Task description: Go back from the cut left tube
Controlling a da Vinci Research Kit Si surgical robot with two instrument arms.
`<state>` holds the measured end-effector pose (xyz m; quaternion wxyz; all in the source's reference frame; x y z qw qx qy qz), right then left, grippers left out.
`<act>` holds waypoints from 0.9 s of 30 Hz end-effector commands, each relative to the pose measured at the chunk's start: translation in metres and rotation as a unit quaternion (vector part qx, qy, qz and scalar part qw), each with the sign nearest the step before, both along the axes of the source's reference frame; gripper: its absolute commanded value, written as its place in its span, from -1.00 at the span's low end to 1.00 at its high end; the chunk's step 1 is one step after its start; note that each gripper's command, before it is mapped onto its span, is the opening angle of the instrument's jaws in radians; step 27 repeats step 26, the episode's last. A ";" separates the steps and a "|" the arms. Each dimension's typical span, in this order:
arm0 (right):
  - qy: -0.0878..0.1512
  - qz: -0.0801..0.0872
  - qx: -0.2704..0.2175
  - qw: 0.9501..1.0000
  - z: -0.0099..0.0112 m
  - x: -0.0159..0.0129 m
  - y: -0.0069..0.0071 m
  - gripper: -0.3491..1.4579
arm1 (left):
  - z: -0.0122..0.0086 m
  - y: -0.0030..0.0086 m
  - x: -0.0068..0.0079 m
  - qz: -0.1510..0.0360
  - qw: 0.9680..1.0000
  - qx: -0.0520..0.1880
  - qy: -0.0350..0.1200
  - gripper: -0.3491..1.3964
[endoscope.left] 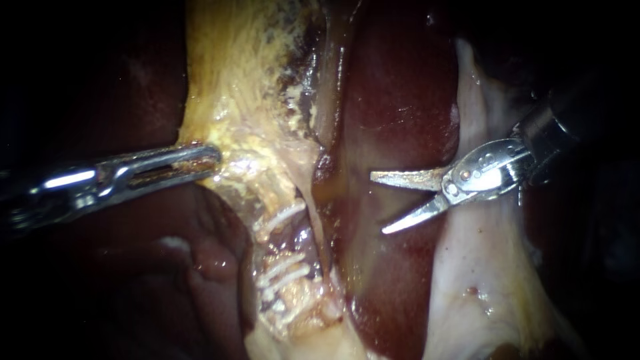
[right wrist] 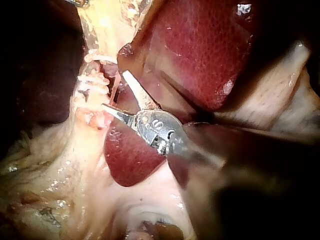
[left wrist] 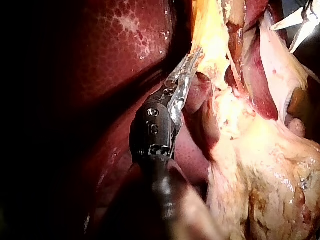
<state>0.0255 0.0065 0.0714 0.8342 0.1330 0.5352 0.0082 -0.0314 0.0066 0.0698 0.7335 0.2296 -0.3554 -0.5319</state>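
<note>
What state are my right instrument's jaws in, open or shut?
Open: on the right instrument the two blades stand apart with a clear gap, nothing between them, above the liver.

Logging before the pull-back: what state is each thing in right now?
Left instrument: jaws shut on yellow tissue.
Right instrument: blades open, holding nothing, over the liver.
Clips: closed on the tissue, in two groups.
</note>
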 end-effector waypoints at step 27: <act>0.001 0.002 -0.003 1.000 -0.0001 -0.0001 -0.0001 0.97 | 0.0036 0.0006 -0.0052 0.015 1.000 0.016 -0.004 -1.00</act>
